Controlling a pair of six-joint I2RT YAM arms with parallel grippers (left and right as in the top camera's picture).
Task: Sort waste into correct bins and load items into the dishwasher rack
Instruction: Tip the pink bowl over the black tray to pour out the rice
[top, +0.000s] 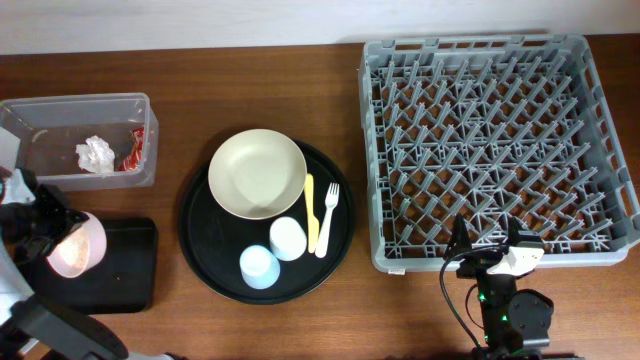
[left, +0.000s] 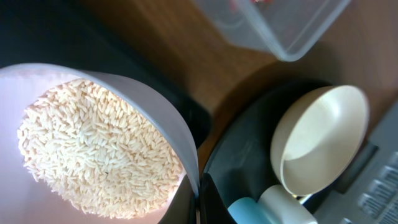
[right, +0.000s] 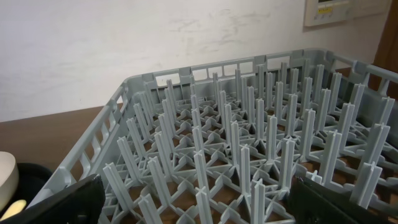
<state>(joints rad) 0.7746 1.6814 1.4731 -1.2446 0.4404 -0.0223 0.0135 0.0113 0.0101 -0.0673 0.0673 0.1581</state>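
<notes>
Overhead: small pinkish bowl pinched at the rim by the closed left gripper, over the shallow black tray at the table's left edge; contact with tray unclear.
Left wrist: rice grains heaped inside the bowl.
Right wrist: right gripper spread wide, empty, facing the dishwasher rack from the table's front edge.

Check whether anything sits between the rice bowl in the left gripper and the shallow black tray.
Nothing visible does. The left gripper holds the pinkish bowl, full of rice grains, right above the left part of the black rectangular tray. Nothing lies on the part of the tray that shows.
</notes>
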